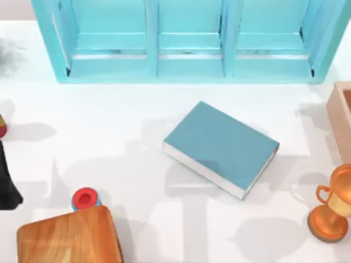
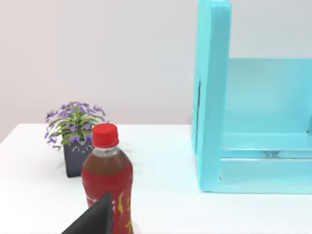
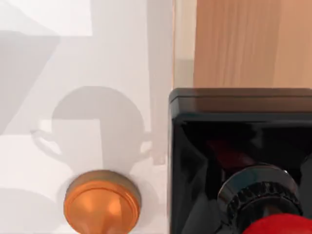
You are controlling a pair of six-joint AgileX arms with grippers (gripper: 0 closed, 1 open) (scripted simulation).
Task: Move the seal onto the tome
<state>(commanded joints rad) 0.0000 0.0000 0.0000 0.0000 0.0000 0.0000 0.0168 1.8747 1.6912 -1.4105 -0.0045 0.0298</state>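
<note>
Seal sits closest to the right wrist camera, red knob nearest, its black base next to the board and near the trophy. Left gripper is parked at the table's left edge, just beside the bottle; its grip state cannot be told. Tome lies flat mid-table, well apart from that gripper on its right, nothing on its cover.

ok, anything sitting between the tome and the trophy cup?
Nothing. In the top view the stretch of white table between the tome and the trophy cup is bare, apart from shadows.
</note>
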